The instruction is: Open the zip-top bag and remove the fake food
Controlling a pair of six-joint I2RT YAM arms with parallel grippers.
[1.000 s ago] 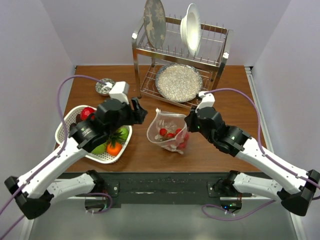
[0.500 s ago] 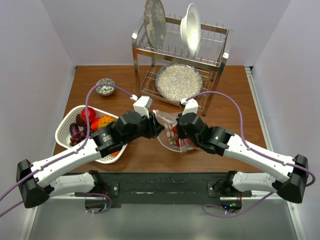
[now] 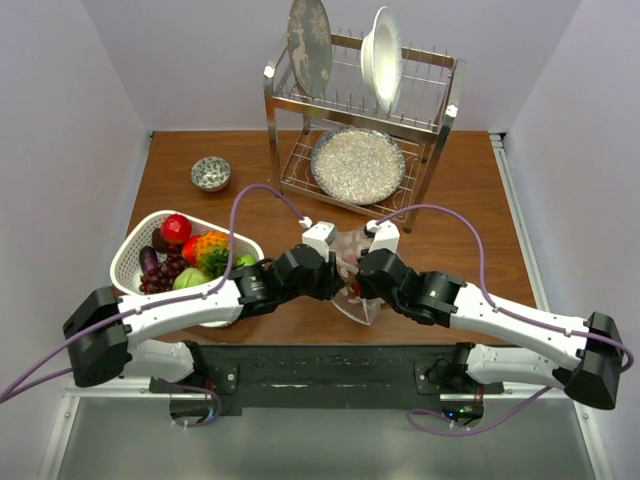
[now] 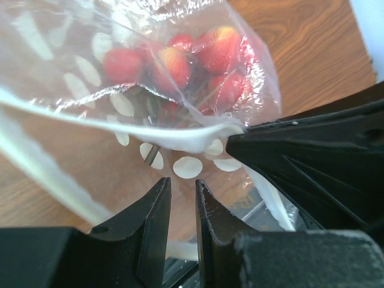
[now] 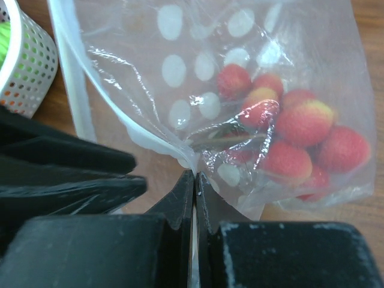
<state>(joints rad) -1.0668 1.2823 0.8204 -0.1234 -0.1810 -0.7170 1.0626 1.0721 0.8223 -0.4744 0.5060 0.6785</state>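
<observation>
The clear zip-top bag (image 3: pixel 358 305) lies at the table's front centre, between both grippers. Red fake strawberries show through its film in the left wrist view (image 4: pixel 198 54) and the right wrist view (image 5: pixel 288 132). My right gripper (image 5: pixel 195 177) is shut on the bag's white zip strip (image 5: pixel 150 141). It sits at the bag's right side in the top view (image 3: pixel 360 275). My left gripper (image 4: pixel 183 186) faces it from the left (image 3: pixel 335 272). Its jaws stand a narrow gap apart, with the bag's other lip (image 4: pixel 180 251) running between them.
A white slotted basket (image 3: pixel 135 250) with an apple, grapes and green and orange pieces stands at the left, and its wall shows in the right wrist view (image 5: pixel 30 66). A metal dish rack (image 3: pixel 360 110) with plates stands at the back. A small bowl (image 3: pixel 211 172) sits at the back left.
My left arm has swung from over the basket rightward to the bag. My right gripper has moved left and toward the near edge with the bag. Both grippers now meet at the bag's mouth.
</observation>
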